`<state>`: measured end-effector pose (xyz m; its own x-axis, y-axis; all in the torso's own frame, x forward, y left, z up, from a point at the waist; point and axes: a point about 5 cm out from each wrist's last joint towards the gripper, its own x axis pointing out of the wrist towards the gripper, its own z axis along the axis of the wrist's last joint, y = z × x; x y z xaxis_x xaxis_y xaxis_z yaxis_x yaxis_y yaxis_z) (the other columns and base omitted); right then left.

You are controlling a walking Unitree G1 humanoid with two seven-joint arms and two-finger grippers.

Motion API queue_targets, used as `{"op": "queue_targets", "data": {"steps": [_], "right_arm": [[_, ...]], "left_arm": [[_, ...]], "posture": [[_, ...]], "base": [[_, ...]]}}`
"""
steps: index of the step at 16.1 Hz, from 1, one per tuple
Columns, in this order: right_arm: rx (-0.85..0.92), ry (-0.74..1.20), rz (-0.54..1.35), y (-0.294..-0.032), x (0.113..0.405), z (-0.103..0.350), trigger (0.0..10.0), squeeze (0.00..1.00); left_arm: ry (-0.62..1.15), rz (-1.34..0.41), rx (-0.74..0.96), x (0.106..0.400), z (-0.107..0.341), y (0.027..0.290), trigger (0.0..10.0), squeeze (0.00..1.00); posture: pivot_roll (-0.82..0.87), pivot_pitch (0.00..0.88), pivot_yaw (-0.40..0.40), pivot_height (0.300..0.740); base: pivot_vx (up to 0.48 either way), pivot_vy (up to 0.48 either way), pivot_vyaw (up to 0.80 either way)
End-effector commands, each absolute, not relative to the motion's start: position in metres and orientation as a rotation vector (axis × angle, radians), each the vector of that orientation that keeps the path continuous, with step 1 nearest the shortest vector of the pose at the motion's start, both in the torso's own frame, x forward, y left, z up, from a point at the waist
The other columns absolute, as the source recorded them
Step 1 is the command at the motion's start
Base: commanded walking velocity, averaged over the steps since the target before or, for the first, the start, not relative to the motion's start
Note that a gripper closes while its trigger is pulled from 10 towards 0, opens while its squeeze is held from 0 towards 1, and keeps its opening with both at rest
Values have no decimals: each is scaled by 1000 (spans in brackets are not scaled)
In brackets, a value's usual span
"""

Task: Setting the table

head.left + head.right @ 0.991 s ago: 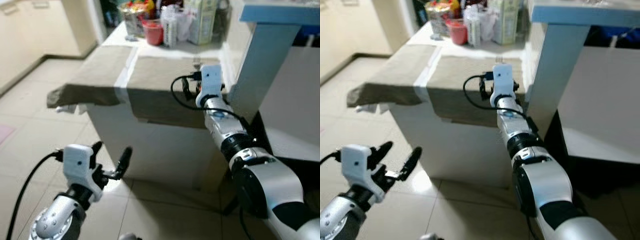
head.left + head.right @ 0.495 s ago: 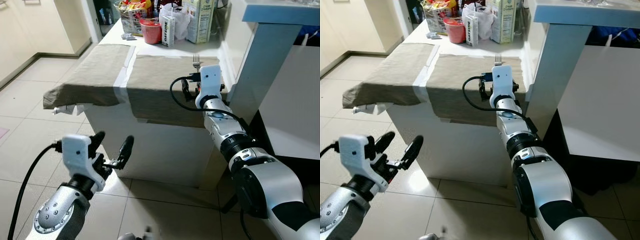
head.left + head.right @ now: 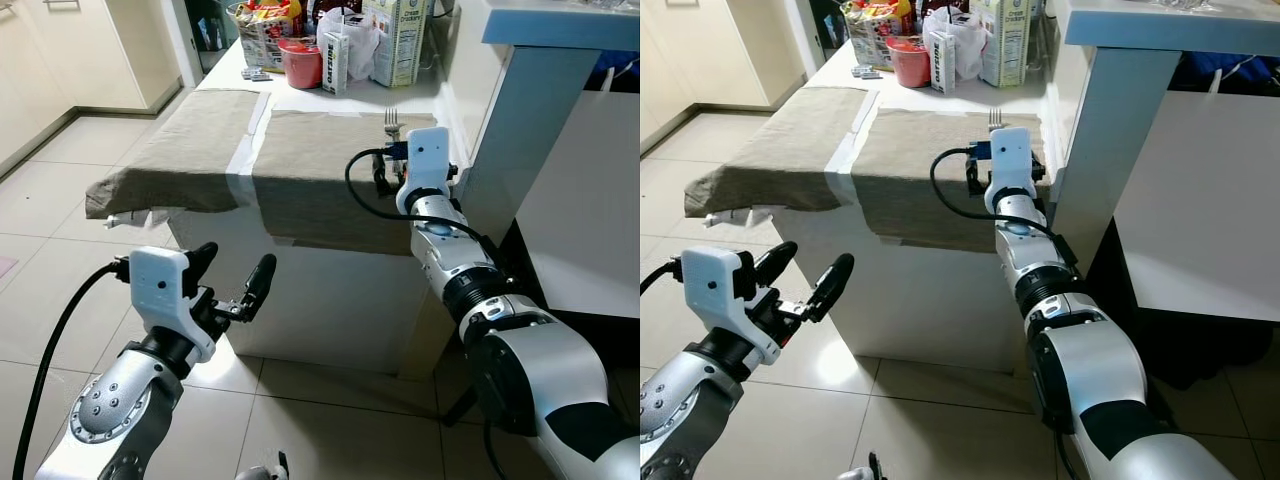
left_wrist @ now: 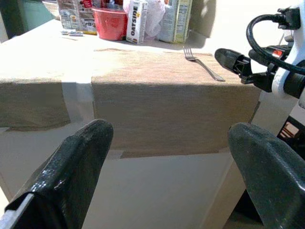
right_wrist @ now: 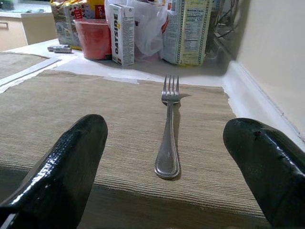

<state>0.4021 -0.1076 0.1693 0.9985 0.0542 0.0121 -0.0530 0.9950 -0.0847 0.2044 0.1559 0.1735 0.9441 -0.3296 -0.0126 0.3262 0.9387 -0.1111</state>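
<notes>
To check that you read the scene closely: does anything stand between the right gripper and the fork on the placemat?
Nothing visible does. The right gripper is open at the table edge, its fingers either side of the fork, whose handle points at it across bare placemat. The cartons and red cup stand beyond the tines.

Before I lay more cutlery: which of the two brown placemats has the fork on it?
The brown woven placemat nearest the wall, on the robot's right, holds the silver metal fork; the other brown placemat lies bare.

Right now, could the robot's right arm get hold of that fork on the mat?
Probably yes: the right gripper is open just short of the fork, handle toward it, bare placemat between.
</notes>
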Motion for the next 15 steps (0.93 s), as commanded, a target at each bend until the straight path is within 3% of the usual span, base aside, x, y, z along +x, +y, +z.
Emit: {"op": "queue_targets", "data": {"steps": [1, 3, 6, 7, 8, 9, 11, 15], "right_arm": [[-60, 7, 55, -110, 403, 169, 10000, 0], [-71, 59, 34, -146, 389, 137, 10000, 0], [-95, -93, -41, -174, 370, 147, 10000, 0], [-138, -165, -42, -183, 340, 149, 10000, 0], [-171, -188, -11, -185, 309, 146, 10000, 0], [-180, -191, 24, -184, 298, 144, 10000, 0], [-228, -141, 205, -185, 250, 118, 10000, 0], [-218, 19, 255, -195, 211, 78, 10000, 0]], "left_arm": [[53, -336, -99, 206, 170, 155, 10000, 0], [81, -261, -80, 202, 162, 165, 10000, 0], [95, -243, -73, 200, 159, 170, 10000, 0], [93, -222, -74, 203, 158, 173, 10000, 0], [89, -183, -67, 207, 157, 178, 10000, 0], [90, -167, -67, 209, 156, 180, 10000, 0], [120, -51, -48, 212, 145, 196, 10000, 0], [173, -92, -51, 208, 130, 187, 10000, 0]], "posture": [[-22, 0, 52, 740], [-38, 0, 50, 740], [-55, 0, 47, 740], [-78, 0, 46, 740], [-99, 0, 47, 740], [-103, 0, 48, 740], [-135, 4, 54, 740], [-134, 0, 52, 740]], "base": [[0, 0, 0], [0, 0, 0], [0, 0, 0], [0, 0, 0], [0, 0, 0], [0, 0, 0], [0, 0, 0], [0, 0, 0]]}}
